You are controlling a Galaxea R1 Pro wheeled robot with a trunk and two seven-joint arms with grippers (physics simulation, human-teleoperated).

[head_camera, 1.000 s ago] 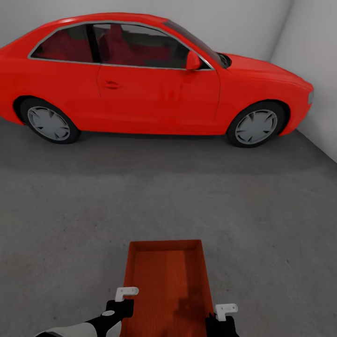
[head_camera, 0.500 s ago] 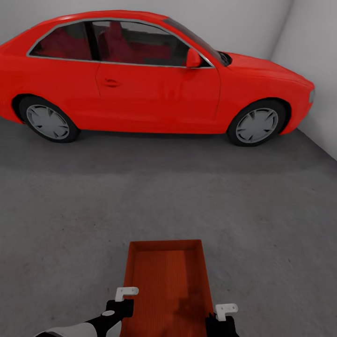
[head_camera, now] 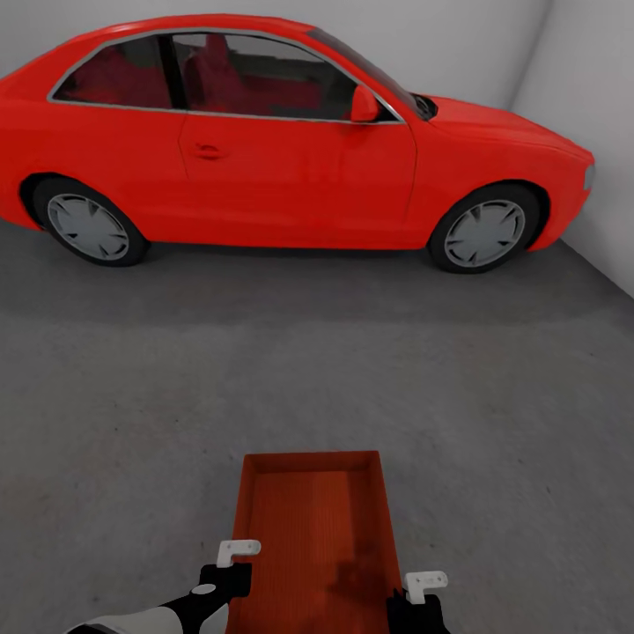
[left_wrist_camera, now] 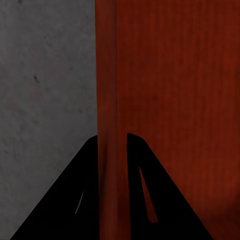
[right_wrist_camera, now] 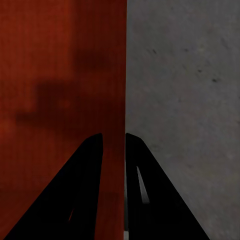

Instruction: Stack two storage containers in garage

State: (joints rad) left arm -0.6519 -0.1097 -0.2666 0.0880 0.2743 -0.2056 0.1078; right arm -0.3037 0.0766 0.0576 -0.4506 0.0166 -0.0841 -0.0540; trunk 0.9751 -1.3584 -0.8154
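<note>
While the red two-door car [head_camera: 291, 141] stands ahead on the dark grey concrete floor [head_camera: 132, 414], the orange-red open plastic bin [head_camera: 313, 537] is carried low between both hands. Left hand [left_wrist_camera: 114, 150] is clamped on one long wall. Right hand [right_wrist_camera: 114, 145] pinches the opposite wall.

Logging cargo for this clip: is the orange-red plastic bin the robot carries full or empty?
Empty: the orange-red plastic bin shows only its bare ribbed bottom in the head view, with a dark shadow near the right tool.
</note>
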